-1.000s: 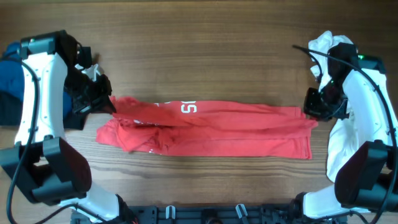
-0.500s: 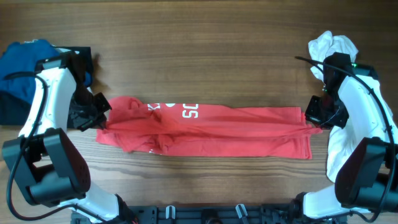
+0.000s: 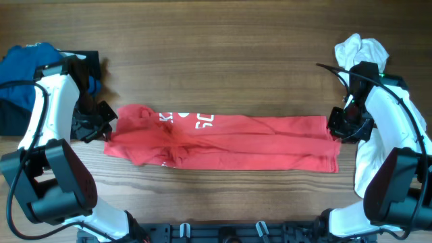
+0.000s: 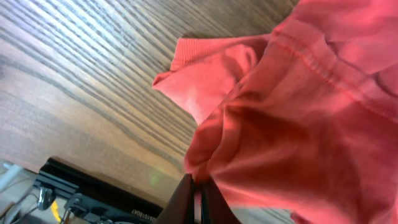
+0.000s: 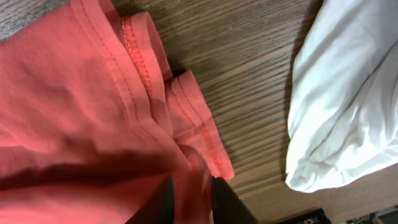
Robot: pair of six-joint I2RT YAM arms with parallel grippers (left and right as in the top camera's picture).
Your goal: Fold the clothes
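The red T-shirt [image 3: 223, 140] lies as a long, rumpled band across the middle of the wooden desk [image 3: 216, 47], running from left of centre to right of centre in the overhead view, with part of its white lettering [image 3: 196, 121] showing near the upper edge. The left hand [image 3: 106, 129] sits at the band's left end; in the left wrist view its fingers [image 4: 186, 202] are pressed together on a bunched fold of the red cloth, with a sleeve [image 4: 211, 74] spread flat on the wood just beyond. The right hand [image 3: 333, 129] is at the band's right end; in the right wrist view its fingers [image 5: 229, 202] stand somewhat apart, and a fold of the stitched hem [image 5: 199, 124] lies in the gap between them. A crumpled white garment [image 3: 361, 48] rests in the upper right of the overhead frame, and more white cloth lies under the right arm. A blue garment [image 3: 23, 61] is heaped at the upper left.
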